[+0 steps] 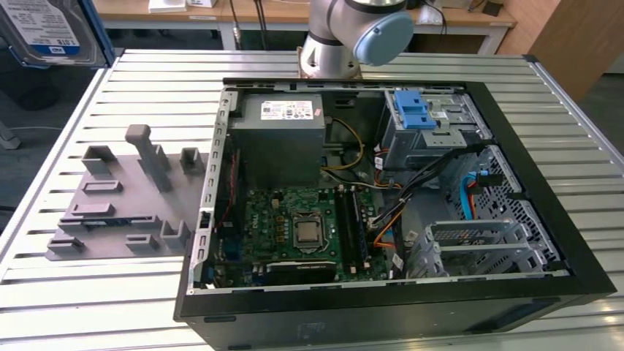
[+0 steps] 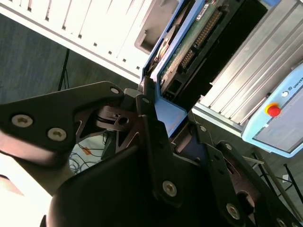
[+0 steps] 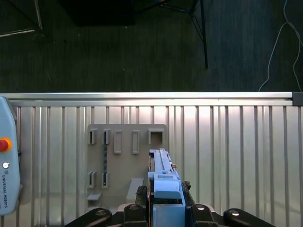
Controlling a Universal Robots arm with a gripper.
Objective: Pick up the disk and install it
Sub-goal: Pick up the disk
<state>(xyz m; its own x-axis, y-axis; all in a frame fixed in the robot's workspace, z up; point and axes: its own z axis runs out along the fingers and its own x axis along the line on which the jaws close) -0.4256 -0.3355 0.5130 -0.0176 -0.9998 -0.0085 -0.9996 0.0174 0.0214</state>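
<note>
Exterior view looks steeply down on the bench; first wrist view faces straight down from high, sharing the grey fixture plate; second wrist view sits close along the fingers, both wrist views sharing the disk.

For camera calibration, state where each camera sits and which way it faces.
Exterior view: high off the arm, looking down on the open computer case and slatted table; the arm's joint shows.
First wrist view: on the wrist, looking past the tool onto the fixture plate.
Second wrist view: on the wrist, close along the tool's fingers.
Both wrist views share the clamped disk and the pendant.
</note>
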